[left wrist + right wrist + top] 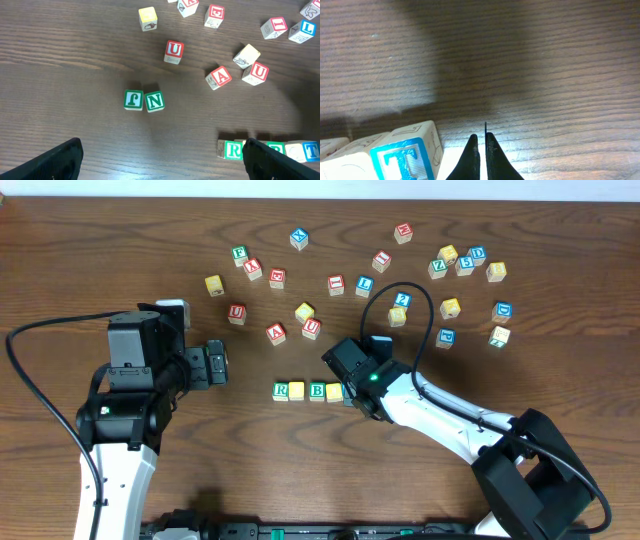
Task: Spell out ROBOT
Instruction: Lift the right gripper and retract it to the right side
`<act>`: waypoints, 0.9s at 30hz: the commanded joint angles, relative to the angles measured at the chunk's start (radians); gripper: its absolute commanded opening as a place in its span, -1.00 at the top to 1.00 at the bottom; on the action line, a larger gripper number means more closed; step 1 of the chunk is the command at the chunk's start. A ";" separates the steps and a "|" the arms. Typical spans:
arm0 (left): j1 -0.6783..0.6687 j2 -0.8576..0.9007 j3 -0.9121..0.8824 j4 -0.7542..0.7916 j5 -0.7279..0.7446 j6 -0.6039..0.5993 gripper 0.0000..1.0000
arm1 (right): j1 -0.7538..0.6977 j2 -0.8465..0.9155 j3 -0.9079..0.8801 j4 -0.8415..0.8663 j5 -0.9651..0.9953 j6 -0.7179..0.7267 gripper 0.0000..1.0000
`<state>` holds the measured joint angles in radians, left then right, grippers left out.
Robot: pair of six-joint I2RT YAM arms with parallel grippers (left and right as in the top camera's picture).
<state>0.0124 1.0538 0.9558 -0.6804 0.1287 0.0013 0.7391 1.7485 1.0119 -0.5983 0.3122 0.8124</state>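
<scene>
Right wrist: closed jaws beside T block [400, 160]

I see a dark brown wood-grain worktop [80, 240] filling nearly the whole overhead view, its grain running left to right. Along the far edge runs a thin pale strip [200, 188]; wall or floor, I cannot tell. The light looks even, with soft shadows on the wood in the right wrist view.

You are looking at a dark wood-grain table [90, 240] showing a smooth low sheen, pale wooden T block [402, 160] carrying blue painted lettering, right gripper [481, 137] appearing matt black plastic.
</scene>
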 commanded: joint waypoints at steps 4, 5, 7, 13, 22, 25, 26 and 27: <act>0.005 -0.003 0.000 0.000 0.002 0.013 -1.00 | 0.005 -0.006 0.033 -0.023 0.064 0.029 0.98; 0.005 -0.003 0.000 0.000 0.002 0.013 -1.00 | 0.005 -0.016 0.042 -0.023 0.062 0.027 0.98; 0.005 -0.003 0.000 0.000 0.002 0.013 -1.00 | 0.006 -0.031 0.043 -0.023 0.055 0.025 0.98; 0.005 -0.003 0.000 0.000 0.002 0.013 -1.00 | 0.008 -0.036 0.043 -0.046 0.037 0.025 0.98; 0.005 -0.003 0.000 0.000 0.002 0.013 -1.00 | 0.009 -0.036 0.043 -0.045 0.002 0.025 0.98; 0.005 -0.003 0.000 0.000 0.002 0.013 -1.00 | 0.009 -0.036 0.043 -0.043 -0.028 0.025 0.98; 0.005 -0.003 0.000 0.000 0.002 0.013 -1.00 | 0.009 -0.036 0.043 -0.044 -0.032 0.025 0.98; 0.005 -0.003 0.000 0.000 0.002 0.013 -1.00 | 0.009 -0.036 0.042 -0.044 -0.035 0.025 0.98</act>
<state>0.0124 1.0538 0.9558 -0.6804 0.1287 0.0013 0.7391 1.7344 1.0336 -0.6399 0.2901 0.8230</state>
